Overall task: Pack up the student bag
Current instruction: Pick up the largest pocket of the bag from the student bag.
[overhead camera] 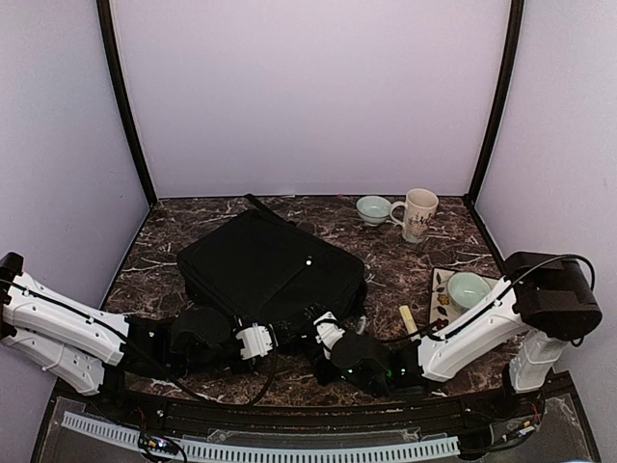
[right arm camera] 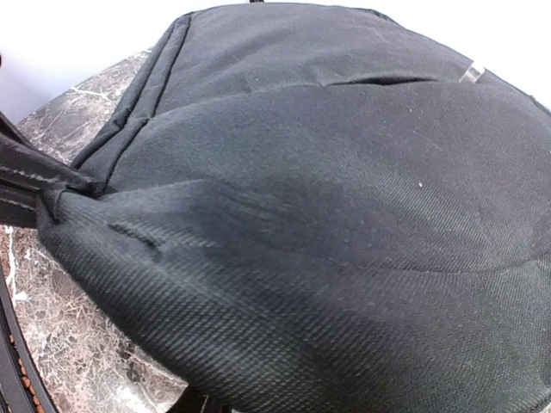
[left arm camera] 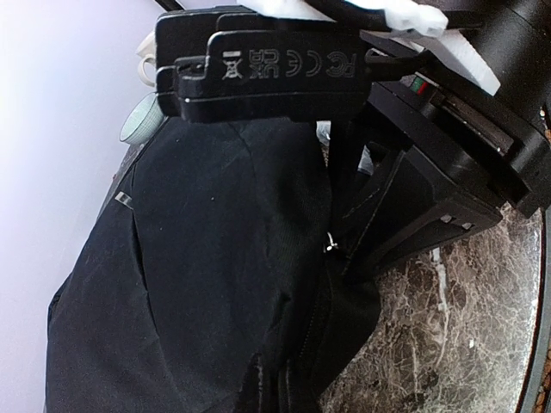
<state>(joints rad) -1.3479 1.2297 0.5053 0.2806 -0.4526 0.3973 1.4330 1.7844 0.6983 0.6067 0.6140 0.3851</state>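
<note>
One large thing lies flat in the middle of the dark marble table (overhead camera: 386, 253): the student bag (overhead camera: 270, 270). The left gripper (overhead camera: 258, 340) is at the bag's near edge with its jaws pressed together; I cannot tell if any fabric is caught between them. The right gripper (overhead camera: 326, 330) is just beside it, at the same edge. Its fingers are hidden, so I cannot tell how wide it stands. Behind the bag, to the right, stand a pale green cup (overhead camera: 373, 208) and a white mug (overhead camera: 417, 214), close together.
</note>
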